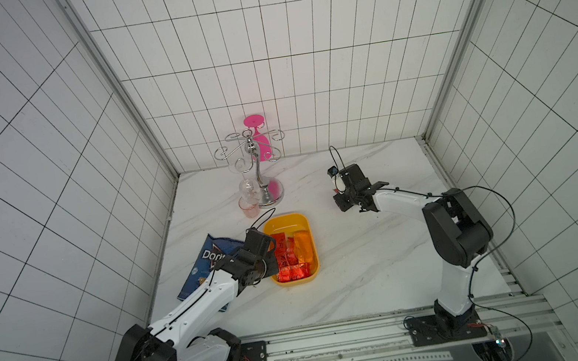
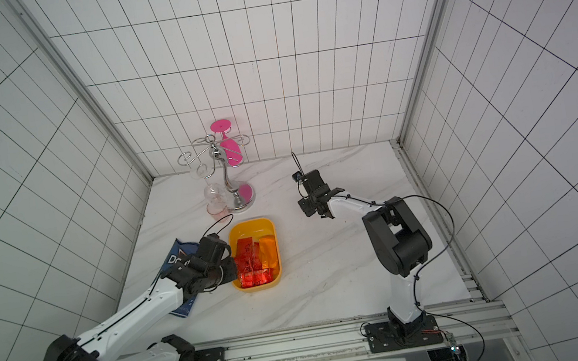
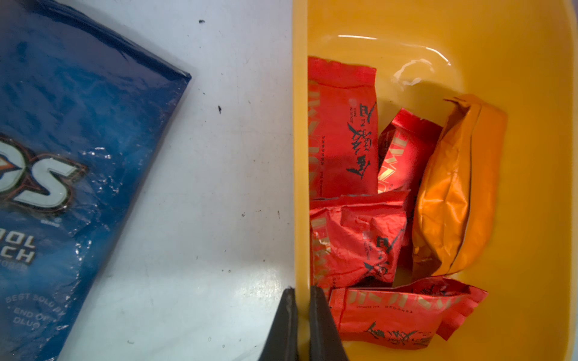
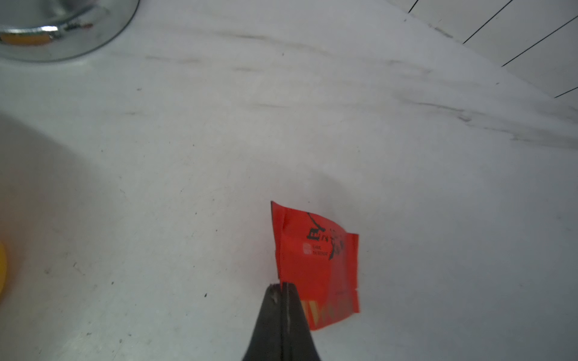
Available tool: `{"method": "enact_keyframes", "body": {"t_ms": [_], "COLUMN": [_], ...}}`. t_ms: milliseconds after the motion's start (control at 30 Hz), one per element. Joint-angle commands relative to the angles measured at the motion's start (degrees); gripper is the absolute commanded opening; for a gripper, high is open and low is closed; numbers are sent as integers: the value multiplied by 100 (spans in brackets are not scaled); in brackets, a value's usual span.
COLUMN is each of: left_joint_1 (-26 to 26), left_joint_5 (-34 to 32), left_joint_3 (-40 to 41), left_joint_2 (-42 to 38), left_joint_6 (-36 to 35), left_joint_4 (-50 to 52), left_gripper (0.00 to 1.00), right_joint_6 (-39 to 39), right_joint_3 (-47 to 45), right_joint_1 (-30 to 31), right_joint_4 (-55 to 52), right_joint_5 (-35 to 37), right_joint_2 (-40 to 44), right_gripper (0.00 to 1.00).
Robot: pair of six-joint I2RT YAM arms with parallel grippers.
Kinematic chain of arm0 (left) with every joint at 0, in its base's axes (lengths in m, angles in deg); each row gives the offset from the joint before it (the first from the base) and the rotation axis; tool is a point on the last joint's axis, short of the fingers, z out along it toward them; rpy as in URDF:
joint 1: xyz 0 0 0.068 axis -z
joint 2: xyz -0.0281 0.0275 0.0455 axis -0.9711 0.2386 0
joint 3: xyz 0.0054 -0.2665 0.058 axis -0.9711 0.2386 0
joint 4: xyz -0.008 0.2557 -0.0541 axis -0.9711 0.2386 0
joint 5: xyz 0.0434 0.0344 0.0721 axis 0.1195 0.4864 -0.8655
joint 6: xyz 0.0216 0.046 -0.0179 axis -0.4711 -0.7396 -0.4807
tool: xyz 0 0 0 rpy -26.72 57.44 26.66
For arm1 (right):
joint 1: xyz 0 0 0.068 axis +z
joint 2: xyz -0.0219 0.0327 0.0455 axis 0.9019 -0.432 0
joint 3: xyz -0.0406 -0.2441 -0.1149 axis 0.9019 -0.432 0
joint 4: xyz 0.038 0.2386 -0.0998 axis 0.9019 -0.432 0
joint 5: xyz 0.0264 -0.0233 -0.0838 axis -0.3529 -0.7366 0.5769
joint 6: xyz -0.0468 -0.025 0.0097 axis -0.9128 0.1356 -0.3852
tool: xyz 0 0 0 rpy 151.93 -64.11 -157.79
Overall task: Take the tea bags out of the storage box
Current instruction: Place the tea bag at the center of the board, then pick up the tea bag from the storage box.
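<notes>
The yellow storage box (image 1: 285, 217) (image 2: 252, 224) sits on the marble table, left of the middle. Several red tea bags (image 1: 290, 264) (image 3: 342, 131) and one orange tea bag (image 1: 305, 249) (image 3: 453, 193) lie inside it. My left gripper (image 3: 302, 293) is shut on the box's left wall (image 3: 300, 156), one finger outside and one inside. My right gripper (image 4: 283, 286) hangs over bare table to the right of the box. It is shut on the edge of one red tea bag (image 4: 316, 259), which dangles above the surface. That bag is mostly hidden under the right wrist (image 1: 354, 189) in both top views.
A blue Doritos bag (image 1: 210, 263) (image 3: 62, 156) lies flat just left of the box, partly under my left arm. Behind the box stands a chrome glass rack (image 1: 258, 170) (image 4: 62, 31) holding a pink glass (image 1: 260, 143) and a clear glass (image 1: 248, 191). A small pink cup (image 1: 248, 209) stands beside it.
</notes>
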Motion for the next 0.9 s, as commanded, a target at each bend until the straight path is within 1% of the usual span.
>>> {"method": "enact_keyframes", "body": {"t_ms": [0, 100, 133, 200, 233, 267, 300, 333, 400, 467, 533, 600, 700, 767, 867], "left_joint_1": [-31, -28, -28, -28, -28, -28, -28, -28, -28, -28, -29, -28, -28, -28, -28], "left_joint_5": [-73, -78, -82, -80, -76, -82, -82, -76, -82, -82, -90, -97, -100, -108, -115], "left_joint_3": [80, 80, 79, 86, 85, 81, 79, 85, 82, 86, 89, 89, 89, 104, 117], "left_joint_2": [13, 18, 16, 3, 3, 4, 10, 8, 3, -1, -10, -21, -19, -31, -58], "left_joint_6": [-16, -9, -17, -17, -15, -12, -13, -17, -16, -17, -17, -8, 0, 1, 5], "left_joint_4": [-55, -55, -55, -55, -55, -55, -55, -56, -68, -64, -65, -76, -73, -75, -73], "left_gripper": [0, 0, 0, 0, 0, 0, 0, 0, 0, 0, 0, 0, 0, 0, 0], "right_joint_6": [89, 147, 141, 146, 168, 173, 146, 114, 194, 560, 971, 1520, 2302, 2505, 2725], "right_joint_3": [525, 660, 672, 674, 675, 687, 708, 767, 1072, 1337, 1404, 1559, 2020, 2274, 2562], "right_joint_1": [386, 517, 550, 616, 629, 630, 630, 630, 658, 744, 866, 1076, 1380, 1558, 1769], "right_joint_4": [-215, -359, -397, -497, -549, -624, -732, -884, -1517, -2059, -2366, -2744, -3433, -3726, -3876], "right_joint_5": [319, 93, -12, -183, -245, -380, -543, -758, -1201, -1340, -1622, -1772, -1509, -1375, -1002], "right_joint_2": [-101, -184, -181, -37, 71, 235, 414, 558, 796, 923, 986, 877, 457, 177, -159], "right_gripper": [0, 0, 5, 38, 49, 56, 60, 62, 63, 61, 59, 56, 54, 52, 53]}}
